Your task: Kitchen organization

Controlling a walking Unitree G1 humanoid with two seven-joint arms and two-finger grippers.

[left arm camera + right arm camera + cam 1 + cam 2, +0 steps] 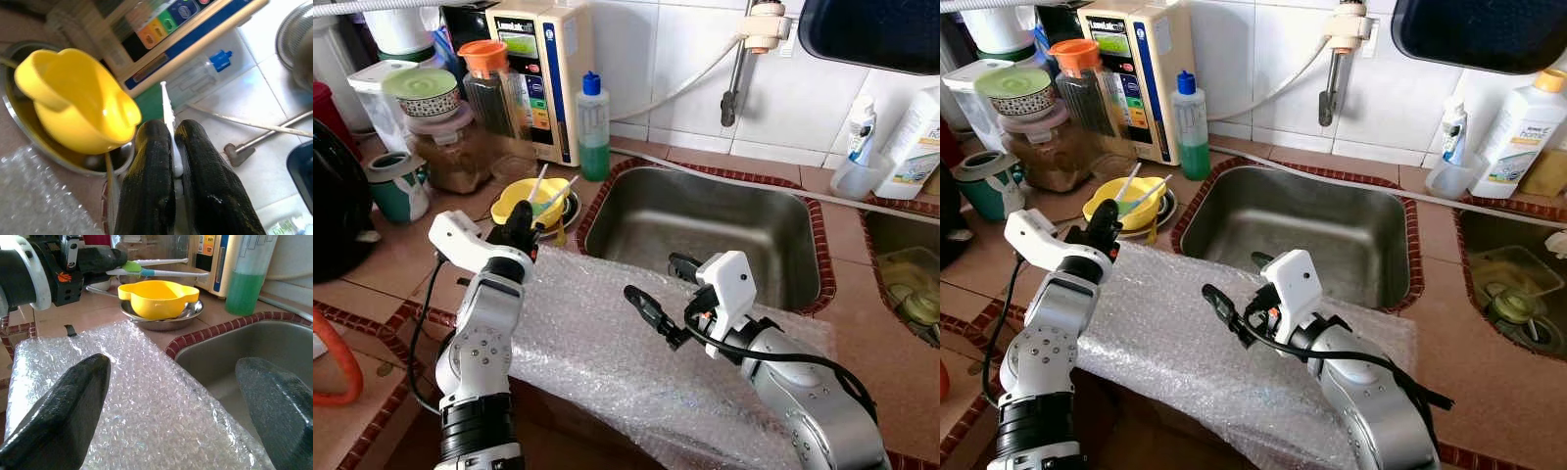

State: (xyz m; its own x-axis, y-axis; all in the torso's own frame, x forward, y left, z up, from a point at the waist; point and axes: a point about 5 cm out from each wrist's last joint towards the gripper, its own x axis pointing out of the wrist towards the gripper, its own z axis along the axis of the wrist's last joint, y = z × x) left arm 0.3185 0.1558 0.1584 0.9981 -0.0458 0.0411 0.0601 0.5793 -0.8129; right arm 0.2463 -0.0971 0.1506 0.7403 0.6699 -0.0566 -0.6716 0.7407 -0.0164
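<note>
My left gripper [172,131] is shut on a thin white utensil [166,105] with a green and blue part [146,270]. It hovers just over a yellow bowl [521,199] that sits in a metal dish [161,320] on the counter left of the sink [705,235]. A second white stick [564,190] leans up from the same spot. A sheet of bubble wrap [597,343] lies over the counter's front edge. Above the wrap, near the sink's front rim, my right gripper [663,290] stands open and holds nothing; its fingers [63,416] are wide apart.
A green soap bottle [593,122], a water machine [546,69], jars and a green mug [399,186] crowd the back left. The faucet [734,88] hangs over the sink. Bottles [913,147] and a second basin [901,274] are at the right.
</note>
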